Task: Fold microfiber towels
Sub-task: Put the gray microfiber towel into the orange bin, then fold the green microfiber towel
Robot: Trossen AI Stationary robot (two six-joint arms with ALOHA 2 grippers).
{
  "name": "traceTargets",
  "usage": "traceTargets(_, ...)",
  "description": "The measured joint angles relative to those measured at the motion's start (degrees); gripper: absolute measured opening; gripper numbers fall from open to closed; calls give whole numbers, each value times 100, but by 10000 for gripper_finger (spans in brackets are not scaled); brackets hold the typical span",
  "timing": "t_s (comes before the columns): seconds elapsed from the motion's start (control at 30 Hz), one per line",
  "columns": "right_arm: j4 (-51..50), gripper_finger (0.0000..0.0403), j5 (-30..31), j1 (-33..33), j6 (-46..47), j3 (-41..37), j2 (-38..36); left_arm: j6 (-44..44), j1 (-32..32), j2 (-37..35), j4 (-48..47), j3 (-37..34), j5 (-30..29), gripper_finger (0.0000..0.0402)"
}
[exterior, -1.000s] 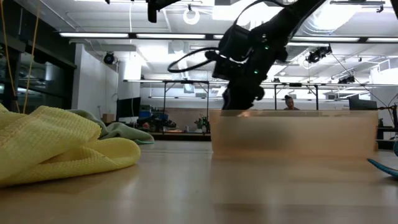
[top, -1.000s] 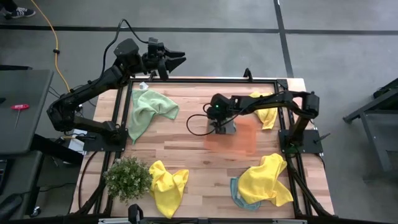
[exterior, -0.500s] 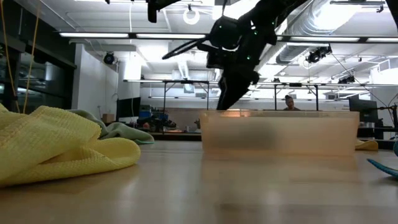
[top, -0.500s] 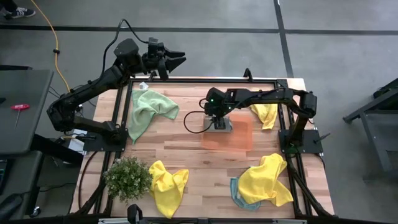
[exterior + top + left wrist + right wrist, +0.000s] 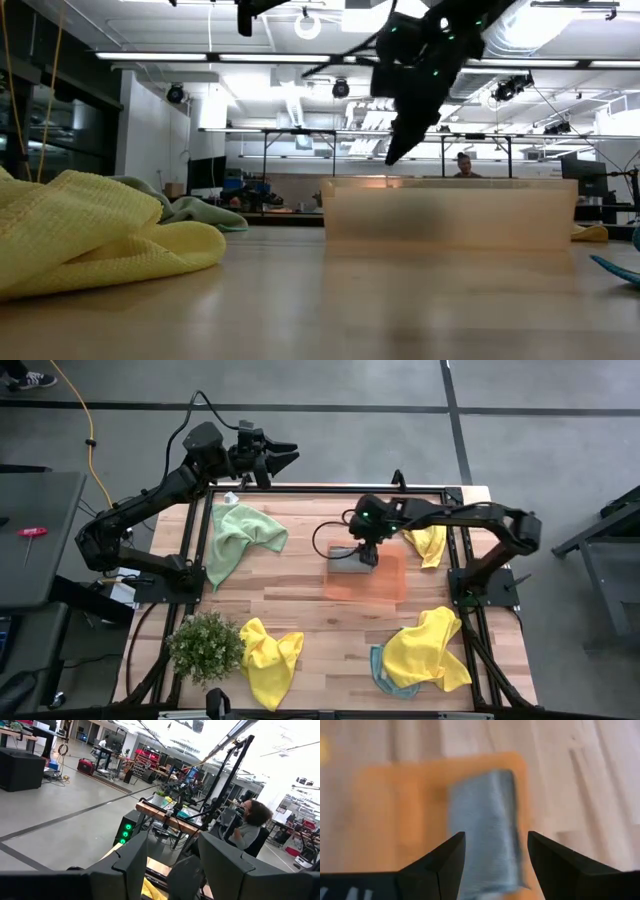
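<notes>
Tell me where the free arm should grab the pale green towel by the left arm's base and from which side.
Take the pale green towel by the narrow tail trailing toward the near edge, coming straight down. That end lies flat and thin, while the far part is bunched in folds. The left gripper waits open beyond the table's far edge.

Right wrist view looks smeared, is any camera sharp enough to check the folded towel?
Right wrist view: motion-blurred, the grey-blue towel and orange bin soft-edged. Low view: the bin's wall hazy, towel hidden. High view: steady, showing the towel in the bin's far-left corner under the right gripper.
</notes>
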Motion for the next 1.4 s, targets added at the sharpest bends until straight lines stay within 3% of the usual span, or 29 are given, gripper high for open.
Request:
traceTargets(0.1,696,201,-492,88,663,-534,-377,0,-2,-2,0,0,0,164)
traceTargets(0.2,1328,173,-538,245,1297,-1111,-599,-2,0,-2,0,0,-2,164)
traceTargets(0.33,1964,82,-380,460,1945,-1591,-614,-4,-2,-2,0,0,-2,164)
traceTargets(0.43,2148,14,200,561,2225,-1802,-465,-21,-2,-2,0,0,-4,164)
traceTargets(0.63,1705,31,908,523,2689,-2003,-294,-153,-4,-2,0,0,-9,164)
traceTargets(0.8,1551,3,889,528,2564,-2048,-271,-151,-4,-2,0,0,-19,164)
traceTargets(1.13,492,20,746,246,1404,-1146,-1136,-24,76,-9,-98,0,-2,164)
traceTargets(1.23,189,21,761,-11,1190,-1034,-1542,439,91,-11,-1025,175,-76,164)
traceTargets(1.4,180,21,1003,-544,1259,-1060,-2073,1531,-85,222,-3847,805,-1062,164)
